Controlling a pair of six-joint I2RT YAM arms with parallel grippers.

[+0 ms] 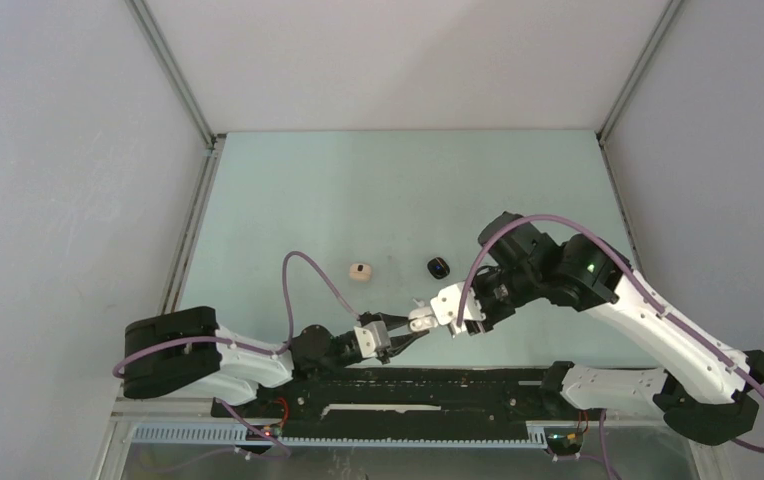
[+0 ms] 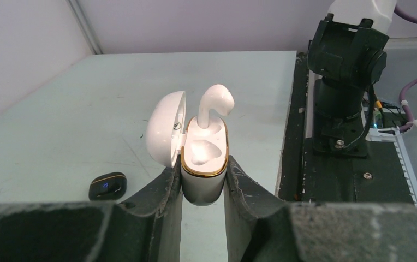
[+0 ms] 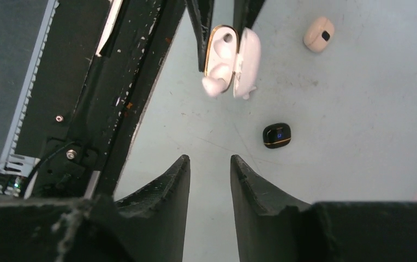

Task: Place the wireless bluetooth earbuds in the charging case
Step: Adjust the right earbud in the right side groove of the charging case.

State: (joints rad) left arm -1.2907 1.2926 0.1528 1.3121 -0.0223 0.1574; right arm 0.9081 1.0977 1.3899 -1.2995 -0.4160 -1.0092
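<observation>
While the left end effector (image 2: 203, 183) clamps the open charging case (image 2: 205, 164) by its body, one white earbud (image 2: 215, 102) stands in the far socket, apparently not fully seated; the near socket is empty. The right end effector (image 3: 210, 164), jaws partly apart, holds nothing. Full seating and a second earbud are judged outstanding.
</observation>
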